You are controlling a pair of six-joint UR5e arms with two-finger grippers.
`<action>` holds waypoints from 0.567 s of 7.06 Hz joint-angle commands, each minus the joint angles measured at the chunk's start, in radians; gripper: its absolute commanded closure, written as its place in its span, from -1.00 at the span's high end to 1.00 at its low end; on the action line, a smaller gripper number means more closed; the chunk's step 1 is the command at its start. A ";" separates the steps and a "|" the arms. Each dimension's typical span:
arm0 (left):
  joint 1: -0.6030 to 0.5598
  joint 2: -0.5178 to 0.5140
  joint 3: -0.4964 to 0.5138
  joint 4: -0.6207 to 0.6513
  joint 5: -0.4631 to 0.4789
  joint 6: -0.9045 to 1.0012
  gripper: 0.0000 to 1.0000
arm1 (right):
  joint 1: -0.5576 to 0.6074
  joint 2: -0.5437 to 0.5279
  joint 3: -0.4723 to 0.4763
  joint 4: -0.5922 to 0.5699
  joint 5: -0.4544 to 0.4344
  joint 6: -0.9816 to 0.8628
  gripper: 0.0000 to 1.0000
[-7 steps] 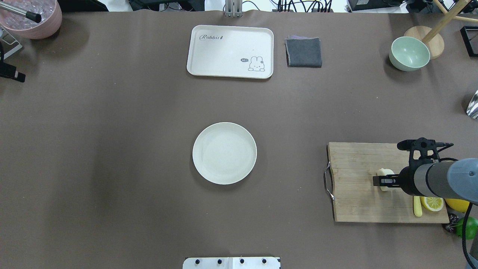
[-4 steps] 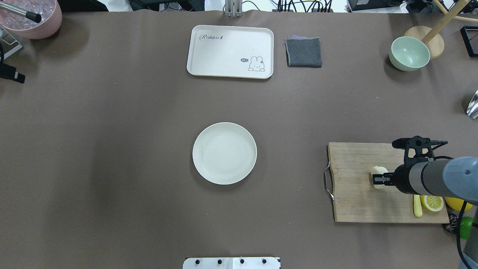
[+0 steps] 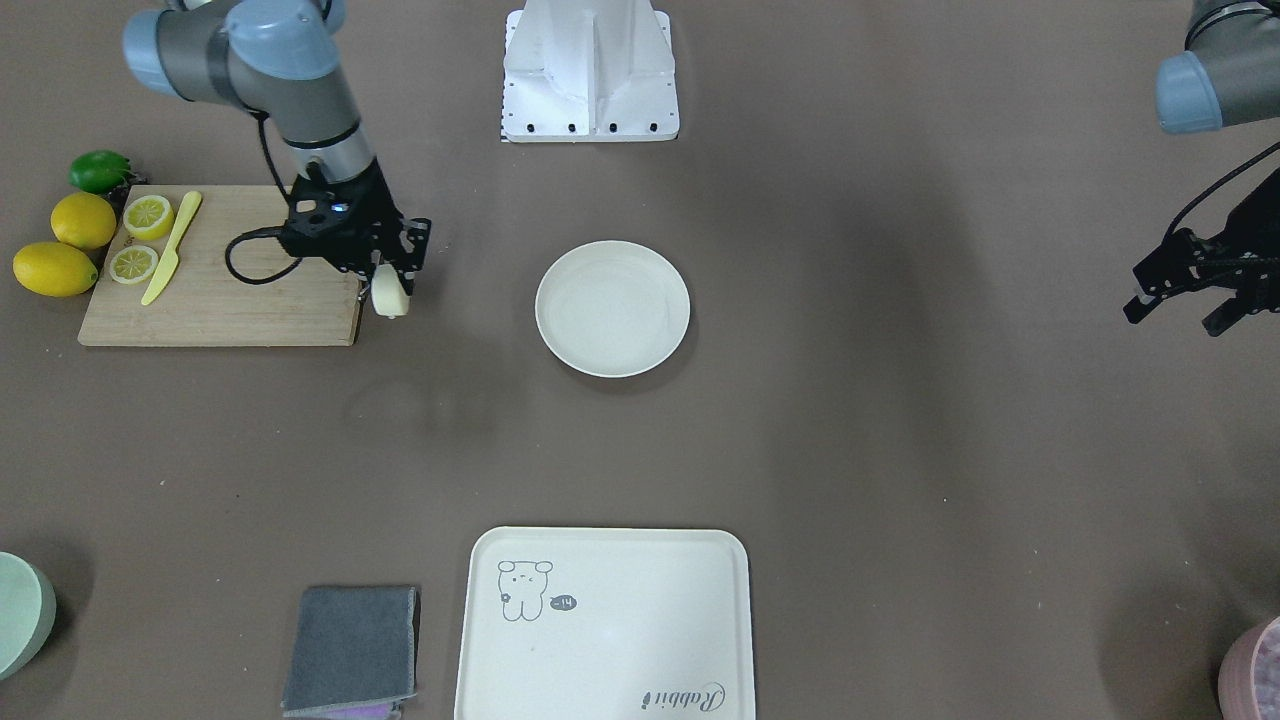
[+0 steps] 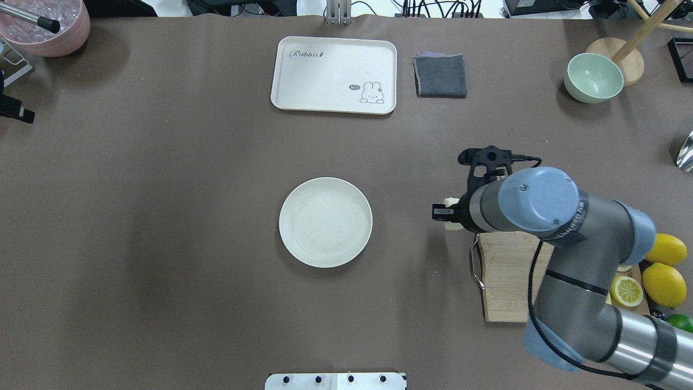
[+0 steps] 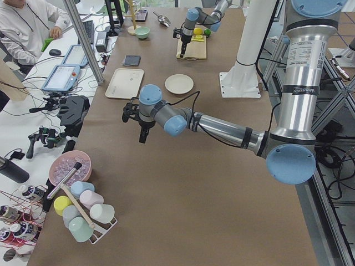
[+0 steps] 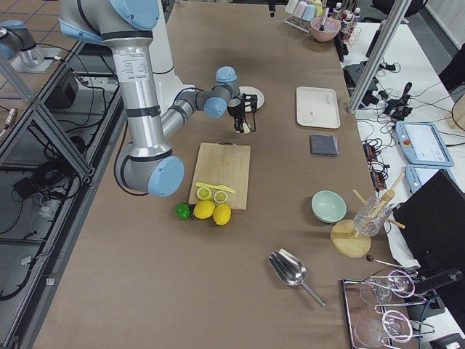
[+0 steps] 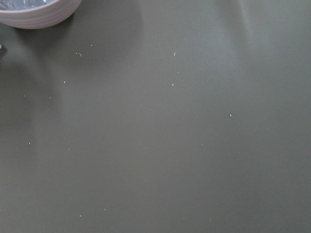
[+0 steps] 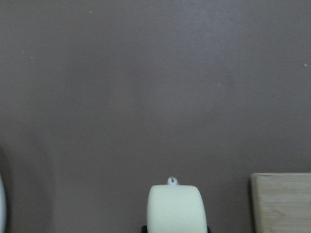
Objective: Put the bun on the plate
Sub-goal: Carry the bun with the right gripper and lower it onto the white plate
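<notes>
The bun (image 4: 449, 213) is a small pale cream lump held above the brown table, and my right gripper (image 4: 445, 212) is shut on it. It hangs just off the cutting board's corner, between the board and the plate (image 4: 325, 222). From the front, the bun (image 3: 390, 298) sits under the right gripper (image 3: 394, 288), left of the round off-white plate (image 3: 612, 308), which has nothing on it. The right wrist view shows the bun (image 8: 176, 209) at the bottom edge. My left gripper (image 3: 1172, 318) hangs open, far off at the table's other side.
A wooden cutting board (image 4: 506, 281) holds lemon halves (image 3: 148, 216) and a yellow knife (image 3: 172, 248), with whole lemons (image 4: 665, 284) beside it. A cream tray (image 4: 334, 75), grey cloth (image 4: 440, 76) and green bowl (image 4: 593, 77) lie at the far side. A pink bowl (image 4: 46, 27) stands far left.
My right arm has lifted the bun off the cutting board and carried it left and away, past the board's corner toward the plate. The plate has not moved.
</notes>
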State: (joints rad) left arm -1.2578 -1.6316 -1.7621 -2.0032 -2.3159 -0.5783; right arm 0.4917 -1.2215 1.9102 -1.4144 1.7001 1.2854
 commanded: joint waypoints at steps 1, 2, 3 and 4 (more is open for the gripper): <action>0.000 0.004 0.001 0.001 -0.003 0.000 0.97 | -0.063 0.243 -0.144 -0.055 -0.052 0.034 -0.21; 0.000 0.012 0.000 0.001 -0.003 0.000 0.97 | -0.085 0.358 -0.262 -0.054 -0.060 0.063 -0.22; -0.002 0.019 -0.002 0.001 -0.005 -0.002 0.97 | -0.110 0.452 -0.364 -0.051 -0.085 0.090 -0.22; -0.002 0.021 0.000 0.001 -0.005 -0.002 0.97 | -0.140 0.462 -0.387 -0.046 -0.114 0.092 -0.19</action>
State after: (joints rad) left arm -1.2588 -1.6152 -1.7629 -2.0019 -2.3203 -0.5793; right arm 0.3863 -0.8143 1.5890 -1.4646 1.6184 1.3637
